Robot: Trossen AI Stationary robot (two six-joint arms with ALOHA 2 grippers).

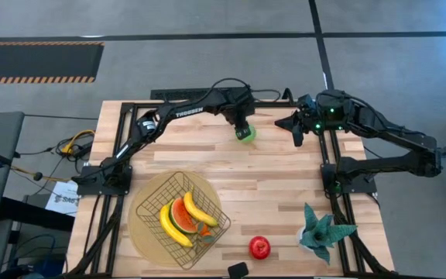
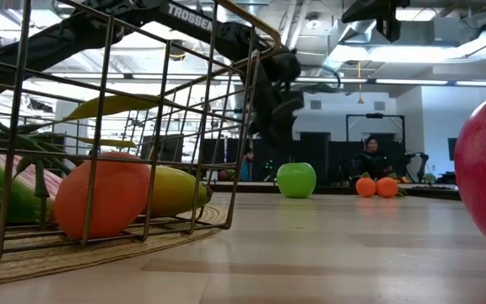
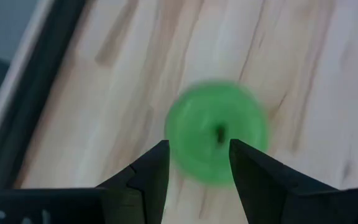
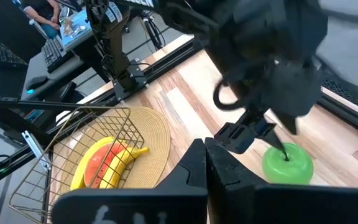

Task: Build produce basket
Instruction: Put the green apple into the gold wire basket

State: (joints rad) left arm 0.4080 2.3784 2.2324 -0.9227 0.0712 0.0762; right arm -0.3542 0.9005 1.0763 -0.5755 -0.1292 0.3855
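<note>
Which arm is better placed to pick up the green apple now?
Left. The left gripper hangs open right above the green apple; the right gripper is shut and off to the side.

I am working at a pale wooden table point(image 1: 277, 174) that is standing on a grey floor point(image 1: 207, 19). A dark seam is running across that floor, and a hazard-striped strip point(image 1: 37, 77) is lying off to my left. Beyond the table, ceiling lights point(image 2: 445, 80) are glowing under exposed ducts point(image 2: 327, 34), and white walls point(image 2: 462, 127) are framing a dark opening. A person point(image 2: 369, 156) is sitting back there. Cables point(image 1: 72, 143) are trailing beside the table's left edge.
</note>
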